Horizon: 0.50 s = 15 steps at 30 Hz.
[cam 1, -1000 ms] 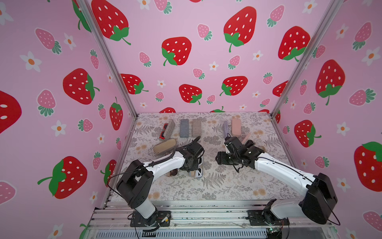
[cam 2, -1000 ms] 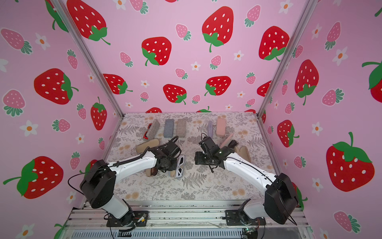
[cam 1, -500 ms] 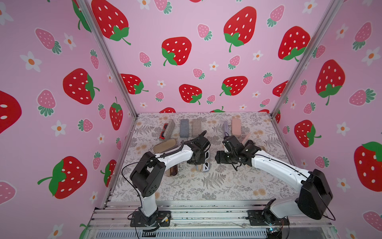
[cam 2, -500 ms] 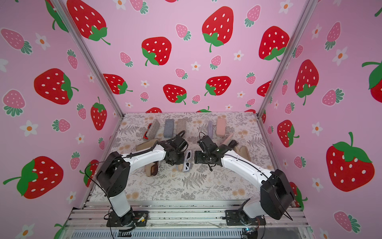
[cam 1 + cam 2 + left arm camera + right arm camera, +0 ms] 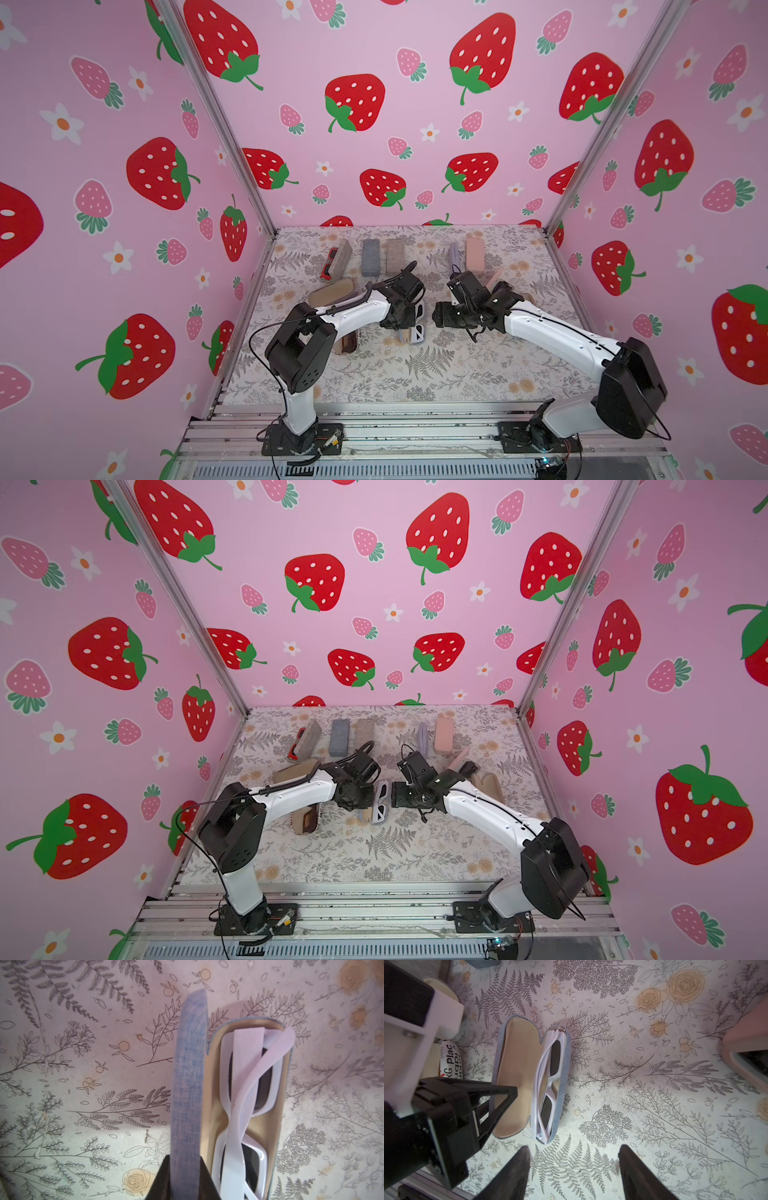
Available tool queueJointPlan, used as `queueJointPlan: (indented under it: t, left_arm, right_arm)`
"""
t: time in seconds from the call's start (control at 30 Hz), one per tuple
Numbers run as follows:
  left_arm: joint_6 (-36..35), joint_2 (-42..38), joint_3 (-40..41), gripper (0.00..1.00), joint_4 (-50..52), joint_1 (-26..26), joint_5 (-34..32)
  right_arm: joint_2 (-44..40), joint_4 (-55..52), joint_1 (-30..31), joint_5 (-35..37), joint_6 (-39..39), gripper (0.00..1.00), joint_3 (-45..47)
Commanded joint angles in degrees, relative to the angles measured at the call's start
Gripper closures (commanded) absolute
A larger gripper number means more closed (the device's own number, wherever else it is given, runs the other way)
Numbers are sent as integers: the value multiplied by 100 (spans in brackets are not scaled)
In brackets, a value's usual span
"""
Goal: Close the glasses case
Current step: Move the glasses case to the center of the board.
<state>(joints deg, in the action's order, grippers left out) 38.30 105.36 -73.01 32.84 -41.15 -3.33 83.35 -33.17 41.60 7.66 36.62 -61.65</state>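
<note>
The glasses case (image 5: 515,1076) is light blue with a beige lining and lies open on the floral cloth, white sunglasses (image 5: 548,1082) lying in its base. Both top views show it mid-table (image 5: 417,332) (image 5: 379,804). My left gripper (image 5: 185,1159) is shut on the edge of the raised lid (image 5: 189,1084), which stands edge-on between its fingers. It sits right over the case in both top views (image 5: 401,318) (image 5: 357,798). My right gripper (image 5: 574,1147) hangs open just off the case's end with only cloth between its fingers (image 5: 440,320).
Closed cases line the back: grey felt ones (image 5: 370,257), a lilac one (image 5: 455,255), a pink one (image 5: 473,253), with red sunglasses (image 5: 328,264) beside them. An open beige case (image 5: 332,291) and a brown one (image 5: 349,343) lie by the left arm. A tan case (image 5: 488,785) lies on the right.
My left gripper has shifted rightward with the lid, and the case with the sunglasses has moved closer to my right gripper. The right arm has hardly moved.
</note>
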Motion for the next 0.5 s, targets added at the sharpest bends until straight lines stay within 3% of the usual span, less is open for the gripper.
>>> queueJointPlan:
  t: [0.0,0.47]
  left_arm:
    - [114,-92,-141,73,-34,-25,17]
    - [-32,-500,-357,62,276,-21,-219]
  right_arm:
    - [-62,19,-29,-124,-50,31,52]
    - [-108,-185,-30,-163,-107,30,-216]
